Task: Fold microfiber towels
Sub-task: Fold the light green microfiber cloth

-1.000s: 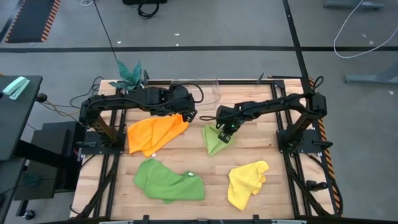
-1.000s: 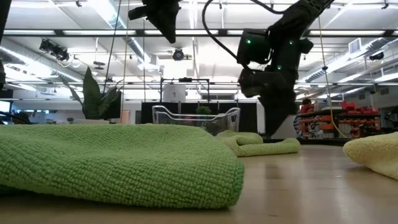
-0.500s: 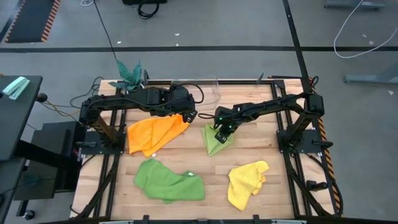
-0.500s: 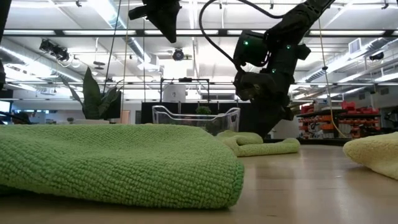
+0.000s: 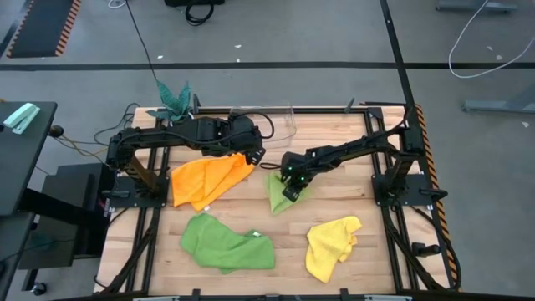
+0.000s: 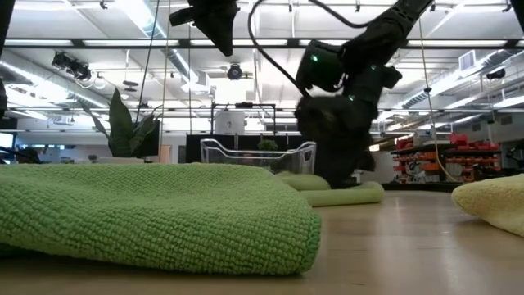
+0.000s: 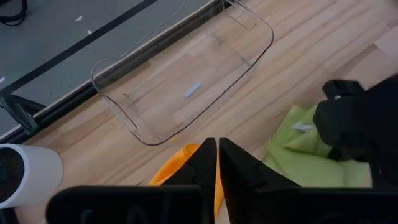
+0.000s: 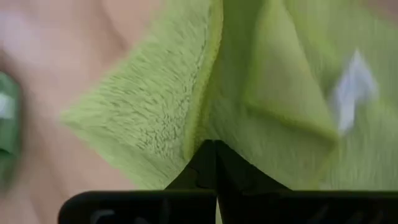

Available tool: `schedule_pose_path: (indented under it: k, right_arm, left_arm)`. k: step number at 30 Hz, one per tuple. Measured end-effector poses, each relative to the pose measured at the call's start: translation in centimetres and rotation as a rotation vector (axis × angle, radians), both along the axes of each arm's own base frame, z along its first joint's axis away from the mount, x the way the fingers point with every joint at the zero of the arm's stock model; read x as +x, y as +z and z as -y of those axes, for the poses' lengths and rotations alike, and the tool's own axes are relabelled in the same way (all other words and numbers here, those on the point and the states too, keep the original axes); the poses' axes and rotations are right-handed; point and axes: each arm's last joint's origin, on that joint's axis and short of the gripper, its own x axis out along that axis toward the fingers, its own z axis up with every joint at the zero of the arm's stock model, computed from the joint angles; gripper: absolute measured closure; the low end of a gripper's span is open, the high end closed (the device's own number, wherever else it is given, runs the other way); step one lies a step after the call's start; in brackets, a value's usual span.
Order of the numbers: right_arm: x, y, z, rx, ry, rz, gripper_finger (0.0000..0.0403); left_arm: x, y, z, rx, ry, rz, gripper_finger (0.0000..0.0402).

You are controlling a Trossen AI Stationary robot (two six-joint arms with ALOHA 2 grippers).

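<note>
The right gripper [image 5: 288, 186], fingers pinched together on a raised fold of the light lime green towel [image 5: 282, 194], works low over the middle of the table [image 5: 334, 209]; its wrist view shows the two dark fingers [image 8: 214, 163] meeting in a crease of the cloth, a white tag [image 8: 351, 84] lying off to one side. In the low view the same arm hangs down onto the cloth, which lies as a flat roll [image 6: 332, 195] on the boards. The left gripper [image 5: 255, 156] hovers at the far corner of the orange towel [image 5: 209, 180], its fingers [image 7: 214, 163] almost closed with only a thin gap between them and apparently nothing held, just beside the clear plastic bin [image 7: 186, 87]. The darker green towel [image 5: 226, 242] and the yellow towel [image 5: 330, 244] lie rumpled along the near side, well apart from both arms. A potted plant [image 5: 173, 98] stands at the far left corner. The step in hand looks to be the first fold of the lime cloth, one edge being drawn across the rest. The next move likely calls for carrying that pinched edge over to meet the opposite one, letting go cleanly and pressing the fold flat; three cloths appear unfolded
</note>
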Motion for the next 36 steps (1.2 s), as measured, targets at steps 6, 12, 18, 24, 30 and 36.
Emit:
schedule_pose_path:
  k: [6,12,18,24,30,36]
  right_arm:
    - [1.4,0.7,0.2,0.005,0.005,0.064,0.0403]
    - [3.0,-0.3,0.4,0.051,0.031,0.074,0.0403]
    - [5.6,-0.1,-0.8,0.077,0.129,0.123,0.0403]
    - [8.3,0.8,-1.1,0.069,0.174,0.189,0.0403]
    - [10.4,0.4,-1.0,0.080,0.207,0.204,0.0403]
    - [12.0,0.1,-0.5,0.079,0.223,0.229,0.0403]
  left_arm:
    - [0.0,0.0,0.0,-0.001,0.000,0.000,0.0387]
    - [0.0,0.0,0.1,-0.001,-0.003,0.002,0.0390]
    - [0.1,0.0,0.3,-0.001,-0.006,0.006,0.0374]
    - [-0.5,0.6,0.7,0.005,-0.015,0.026,0.0384]
    - [-2.0,2.3,0.7,0.005,0.000,0.090,0.0392]
    - [-3.1,3.5,1.0,0.014,0.006,0.141,0.0378]
